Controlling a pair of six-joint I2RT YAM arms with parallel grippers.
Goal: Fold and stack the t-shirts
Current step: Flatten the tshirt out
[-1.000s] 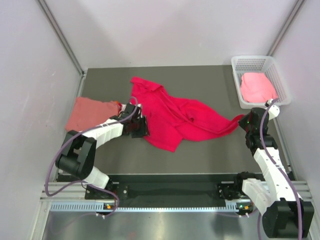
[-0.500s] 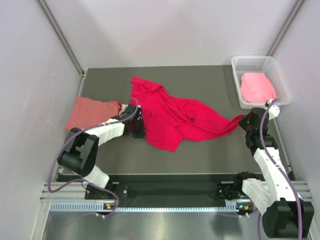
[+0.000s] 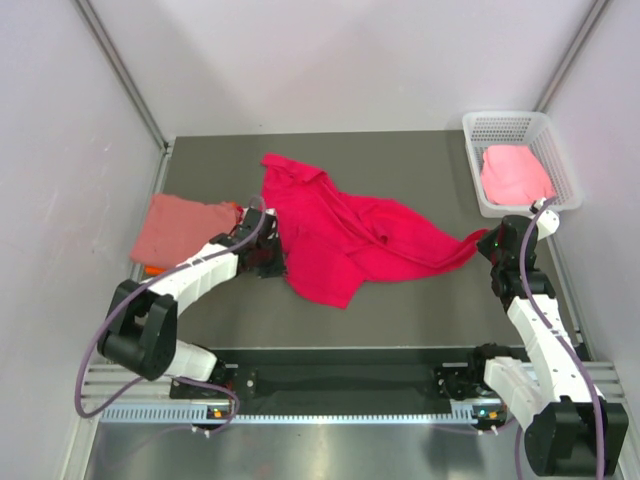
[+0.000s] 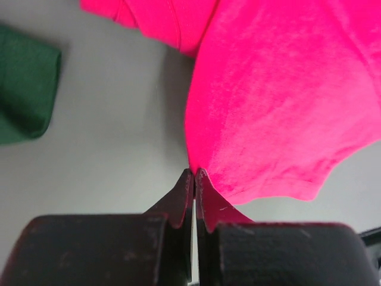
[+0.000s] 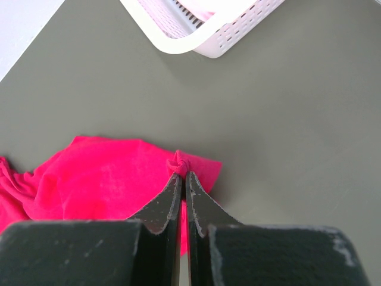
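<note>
The crimson-pink t-shirt (image 3: 350, 235) lies rumpled and spread out across the middle of the dark bench (image 3: 420, 300), its collar end toward the far side and one long corner drawn out to the right; both arms have hold of it, one at each side.

The left gripper (image 4: 194, 171) is low at the shirt's near-left edge; its jaws are pressed together with no gap between them, and from the left wrist view the hem of the cloth runs straight into the seam between the tips, so it looks pinched there; the rest of the shirt spreads away to the right of the fingers, with bare bench to their left.

The right gripper (image 5: 183, 174) is closed as well, and a small bunched knot of the crimson cloth sticks up just past its tips; that is the shirt's stretched right-hand corner, which is held up above the bench near the basket.

Off at the left edge of the bench the salmon t-shirt (image 3: 180, 225) lies flat, just beside the left arm's wrist; a sliver of the orange t-shirt (image 3: 150, 268) peeps out at its near corner, whether under it or only against it I cannot tell.

At the far right corner stands the white mesh basket (image 3: 510, 118); the light pink t-shirt (image 3: 515, 172) is heaped inside it, well apart from the others.
</note>
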